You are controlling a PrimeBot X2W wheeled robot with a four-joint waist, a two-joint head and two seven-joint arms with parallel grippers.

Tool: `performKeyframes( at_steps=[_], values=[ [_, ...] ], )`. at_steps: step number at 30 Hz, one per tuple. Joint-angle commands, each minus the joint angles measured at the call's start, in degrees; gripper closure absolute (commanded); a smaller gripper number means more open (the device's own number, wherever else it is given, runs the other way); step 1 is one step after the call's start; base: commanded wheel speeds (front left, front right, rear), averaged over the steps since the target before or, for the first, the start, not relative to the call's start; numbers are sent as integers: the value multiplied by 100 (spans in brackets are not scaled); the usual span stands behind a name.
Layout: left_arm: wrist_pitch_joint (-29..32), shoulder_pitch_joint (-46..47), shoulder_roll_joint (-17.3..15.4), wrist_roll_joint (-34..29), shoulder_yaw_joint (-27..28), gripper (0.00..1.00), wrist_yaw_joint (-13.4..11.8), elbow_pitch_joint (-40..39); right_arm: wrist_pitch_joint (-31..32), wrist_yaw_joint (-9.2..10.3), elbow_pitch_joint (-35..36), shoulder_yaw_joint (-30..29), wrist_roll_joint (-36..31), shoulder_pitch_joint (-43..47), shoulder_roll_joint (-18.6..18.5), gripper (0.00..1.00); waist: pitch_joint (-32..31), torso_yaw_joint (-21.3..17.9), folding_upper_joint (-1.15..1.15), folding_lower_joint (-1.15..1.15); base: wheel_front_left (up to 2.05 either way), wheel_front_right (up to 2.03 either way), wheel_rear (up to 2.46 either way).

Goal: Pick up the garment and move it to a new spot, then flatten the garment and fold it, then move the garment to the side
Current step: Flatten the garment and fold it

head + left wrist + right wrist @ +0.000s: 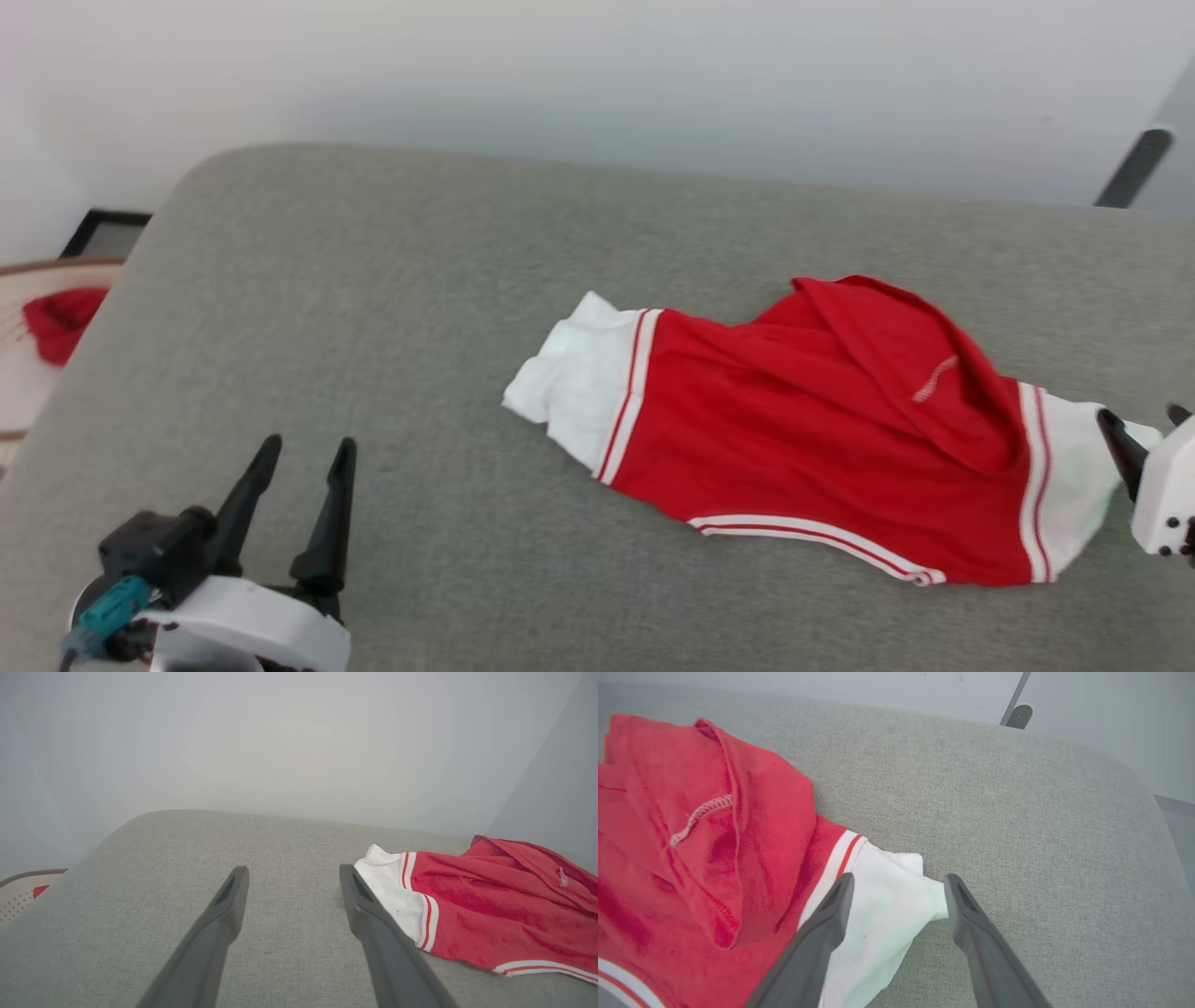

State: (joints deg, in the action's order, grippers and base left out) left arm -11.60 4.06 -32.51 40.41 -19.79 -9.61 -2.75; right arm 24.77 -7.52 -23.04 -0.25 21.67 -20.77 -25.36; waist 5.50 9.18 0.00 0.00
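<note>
The garment (822, 420), a red T-shirt with white sleeves and striped seams, lies crumpled on the grey cushioned surface (373, 308), right of centre. My right gripper (1146, 425) is open at the shirt's right white sleeve (887, 905), which lies loose below its spread fingers. My left gripper (303, 453) stands open at the lower left with nothing in it, well apart from the shirt's left white sleeve (390, 886). In the left wrist view the garment (495, 905) lies right of the fingers (233, 896).
A cream perforated basket (23, 373) with a small red cloth bundle (61, 317) sits beyond the surface's left edge. A dark metal leg (1134, 168) rises at the far right. The surface's rounded edges drop off at the left and back.
</note>
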Motion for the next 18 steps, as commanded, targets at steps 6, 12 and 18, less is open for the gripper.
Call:
performKeyframes(
  at_steps=[6,12,18],
  values=[
    [-70,-279,-59,115,115,0,-55,-29,-684,6,374,183,-61,206,86,0,-381,-591,0,0,0,0,0],
    [-110,-527,-123,187,191,0,-56,-74,-1396,6,795,57,-240,600,260,0,-566,-1021,0,0,0,0,0],
    [-158,-677,-155,227,271,0,-111,-132,-2004,6,1274,-94,-554,1077,492,0,-643,-1325,0,0,0,0,0]
  ],
)
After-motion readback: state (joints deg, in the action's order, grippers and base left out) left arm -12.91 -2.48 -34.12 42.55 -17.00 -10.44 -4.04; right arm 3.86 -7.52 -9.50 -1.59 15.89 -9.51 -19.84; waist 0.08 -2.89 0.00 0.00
